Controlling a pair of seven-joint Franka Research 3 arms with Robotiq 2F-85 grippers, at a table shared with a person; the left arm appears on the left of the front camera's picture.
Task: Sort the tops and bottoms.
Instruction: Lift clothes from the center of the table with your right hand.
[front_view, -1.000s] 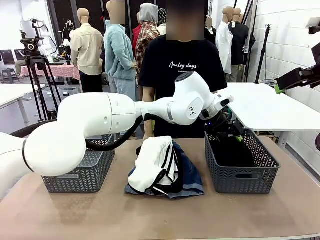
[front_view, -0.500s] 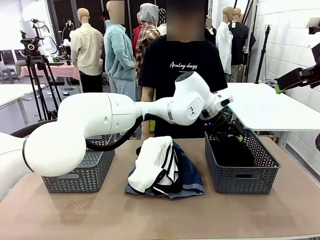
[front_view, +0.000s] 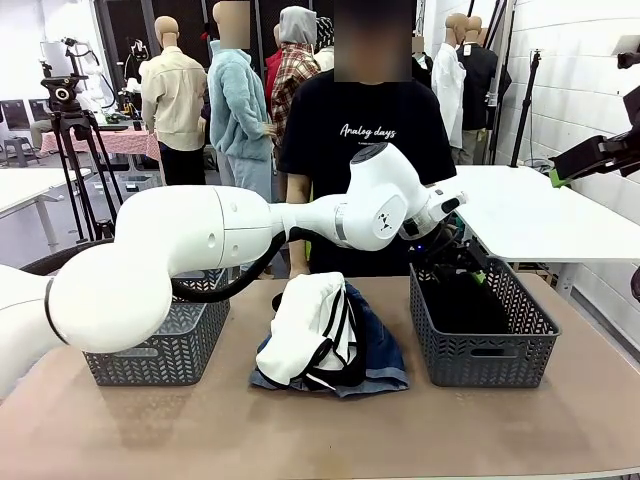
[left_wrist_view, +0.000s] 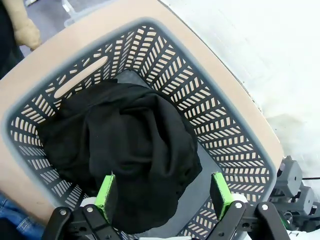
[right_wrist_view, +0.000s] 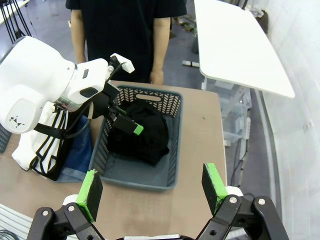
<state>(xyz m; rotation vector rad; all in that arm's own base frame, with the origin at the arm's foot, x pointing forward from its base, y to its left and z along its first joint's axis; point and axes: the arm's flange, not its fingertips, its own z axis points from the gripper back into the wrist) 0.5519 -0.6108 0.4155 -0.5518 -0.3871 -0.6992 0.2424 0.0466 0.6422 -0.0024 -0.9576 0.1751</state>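
Note:
A plain black top (left_wrist_view: 130, 145) lies crumpled in the grey lattice basket (left_wrist_view: 210, 115) on the right of the table (front_view: 480, 355). My left gripper (left_wrist_view: 162, 194) hangs open just above this top, green pads apart with nothing between them. It is also seen from the front (front_view: 465, 265) over the basket's far rim. Blue denim bottoms (front_view: 385, 350) lie mid-table under a white garment with black stripes (front_view: 315, 325). My right gripper (right_wrist_view: 152, 189) is open and empty, high above the table's right side, looking down on the basket (right_wrist_view: 176, 135) and the black top (right_wrist_view: 145, 135).
A second grey lattice basket (front_view: 160, 345) stands at the left, partly behind my left arm. A person in a black printed T-shirt (front_view: 365, 130) stands at the far edge. A white table (right_wrist_view: 235, 45) sits beyond the right side. Bare tabletop (front_view: 330, 430) runs along the front.

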